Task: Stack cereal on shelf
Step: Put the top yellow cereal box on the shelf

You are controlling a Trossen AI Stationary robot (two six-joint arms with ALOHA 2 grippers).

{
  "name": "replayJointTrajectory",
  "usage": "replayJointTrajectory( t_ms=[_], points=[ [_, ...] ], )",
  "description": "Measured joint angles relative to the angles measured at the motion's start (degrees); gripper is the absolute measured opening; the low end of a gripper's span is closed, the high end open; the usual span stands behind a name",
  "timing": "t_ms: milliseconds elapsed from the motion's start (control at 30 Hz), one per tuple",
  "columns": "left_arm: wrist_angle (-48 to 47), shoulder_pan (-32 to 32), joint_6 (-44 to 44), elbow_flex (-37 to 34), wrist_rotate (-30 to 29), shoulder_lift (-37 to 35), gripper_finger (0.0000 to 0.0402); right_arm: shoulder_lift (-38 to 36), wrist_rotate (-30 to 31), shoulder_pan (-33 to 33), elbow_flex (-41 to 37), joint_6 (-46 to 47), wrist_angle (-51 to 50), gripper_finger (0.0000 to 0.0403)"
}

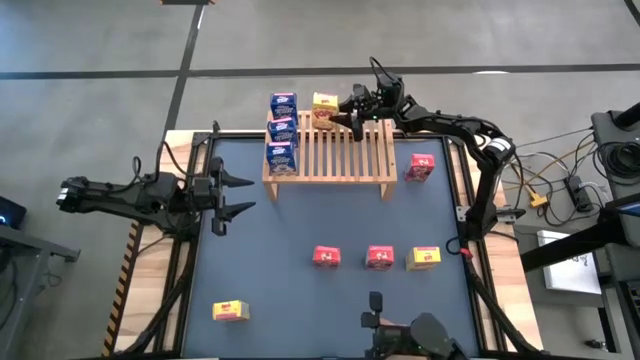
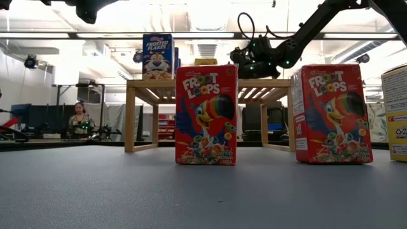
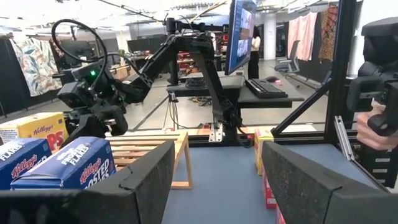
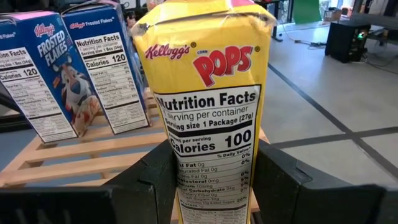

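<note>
I have the right gripper (image 1: 345, 110) at the top centre of the high view, over the back edge of the shelf (image 1: 345, 150), and its fingers are clamped on the sides of a yellow Corn Pops box (image 4: 208, 106), which stands upright on the slats just beside the three blue Frosted Flakes boxes (image 1: 282, 130) lined up along the shelf's left end. I judge this to be the placing step for the first yellow box: it looks seated, so my next move would be to spread the fingers and back out without tipping it. The left gripper (image 1: 235, 195) waits at the left of the frame, high over the mat, with its fingers spread and nothing between them. Still on the mat are three red boxes (image 1: 327, 257), one nearer the shelf, and two more yellow boxes (image 1: 423, 258).
</note>
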Motion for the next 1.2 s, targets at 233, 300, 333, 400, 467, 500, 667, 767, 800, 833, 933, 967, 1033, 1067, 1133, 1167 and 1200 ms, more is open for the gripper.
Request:
replayJointTrajectory(
  t_ms=[233, 300, 333, 400, 467, 500, 667, 767, 800, 833, 933, 967, 1033, 1067, 1133, 1167, 1200],
  points=[
    [0.00, 0.00, 0.02, 0.00, 0.00, -0.04, 0.0226, -0.44, 0.06, -0.02, -0.02, 0.42, -0.37, 0.0162],
    [0.00, 0.00, -0.06, 0.00, 0.00, -0.04, 0.0226, -0.47, 0.06, -0.02, -0.02, 0.42, -0.38, 0.0162],
    [0.00, 0.00, -0.41, 0.00, 0.00, -0.04, 0.0226, -0.47, 0.06, -0.02, -0.02, 0.42, -0.40, 0.0162],
    [0.00, 0.00, -0.90, 0.00, 0.00, -0.04, 0.0226, -0.51, 0.05, -0.02, -0.02, 0.42, -0.55, 0.0163],
    [0.00, 0.00, -1.03, 0.00, 0.00, -0.04, 0.0226, -0.55, 0.06, -0.02, -0.02, 0.44, -0.72, 0.0169],
    [0.00, 0.00, -1.05, 0.00, 0.00, -0.04, 0.0226, -0.55, 0.04, -0.02, -0.02, 0.44, -0.80, 0.0173],
    [0.00, 0.00, -1.07, 0.00, 0.00, 0.07, 0.0226, -0.55, 0.05, 0.09, -0.13, 0.90, -1.26, 0.0204],
    [0.00, 0.00, -1.05, 0.00, 0.00, 0.07, 0.0226, -0.55, 0.04, 0.09, -0.13, 1.20, -1.14, 0.0222],
    [-0.02, 0.00, -1.05, 0.00, 0.00, 0.07, 0.0226, -0.61, 0.04, 0.09, -0.13, 1.39, -1.14, 0.0227],
    [-0.02, 0.00, -1.06, 0.00, 0.00, 0.07, 0.0226, -0.68, 0.04, 0.09, -0.13, 1.57, -1.26, 0.0232],
    [-0.04, 0.00, -1.06, 0.00, 0.00, 0.07, 0.0226, -1.50, 0.03, 0.09, -0.13, 1.19, -2.80, 0.0244],
    [-0.03, 0.00, -1.05, 0.00, -0.01, 0.07, 0.0226, -1.91, 0.05, 0.09, -0.13, 0.87, -3.76, 0.0247],
    [-0.07, 0.00, -0.98, 0.00, -0.02, 0.07, 0.0226, -2.83, 0.06, 0.09, -0.13, -0.51, -6.01, 0.0252],
    [-0.07, 0.00, -0.84, 0.00, -0.02, 0.07, 0.0226, -3.35, 0.05, 0.09, -0.13, -0.97, -7.19, 0.0254],
    [-0.09, 0.00, -0.61, 0.00, -0.04, 0.07, 0.0226, -4.44, 0.06, 0.09, -0.13, -2.10, -9.41, 0.0256],
    [-0.13, 0.00, -0.57, 0.00, -0.02, 0.07, 0.0226, -5.06, 0.06, 0.09, -0.13, -2.71, -10.67, 0.0256],
    [-0.17, 0.00, -0.53, 0.00, -0.04, 0.07, 0.0226, -5.65, 0.06, 0.09, -0.13, -3.59, -11.92, 0.0256]
  ],
)
